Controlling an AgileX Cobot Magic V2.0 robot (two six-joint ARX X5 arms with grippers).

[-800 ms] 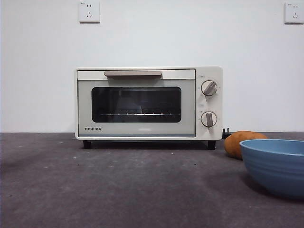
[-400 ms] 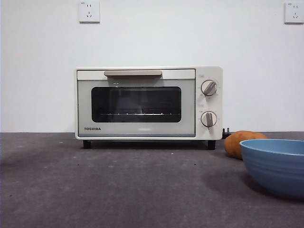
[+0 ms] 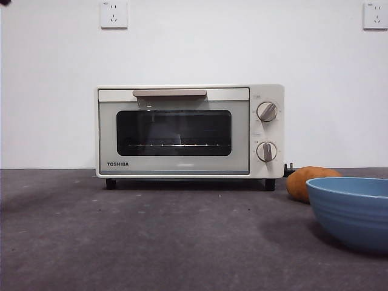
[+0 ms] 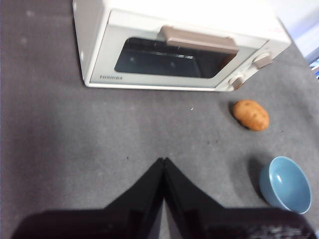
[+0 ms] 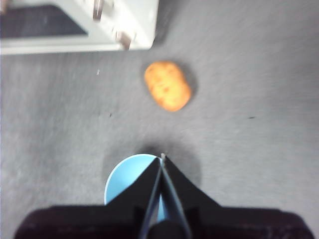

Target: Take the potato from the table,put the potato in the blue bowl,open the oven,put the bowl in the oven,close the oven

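Above the blue bowl [image 5: 130, 180], the right gripper [image 5: 162, 158] hangs with its two black jaws pressed tip to tip, clenched on nothing. Beyond it the potato [image 5: 168, 85] lies bare on the table [image 5: 259, 149], between the bowl and the knob corner of the Toshiba toaster oven [image 5: 99, 30], touching neither. The left gripper [image 4: 163, 160] waits high over open table in front of the oven, its jaws likewise closed and empty.

The potato looks firm and fairly dense, smooth-skinned and rounded, so by my judgement it could roll or squirt out of a shallow pinch; the jaws must first open, then close across its narrow middle. The bowl seems rigid and light, best taken by its rim.

In the front view the potato [image 3: 309, 183] is partly hidden behind the bowl [image 3: 351, 212], which the picture's edge cuts off. The right wrist picture is blurred, and its own jaws cover much of the bowl. The oven door is shut; behind the dark glass only a wire rack shows
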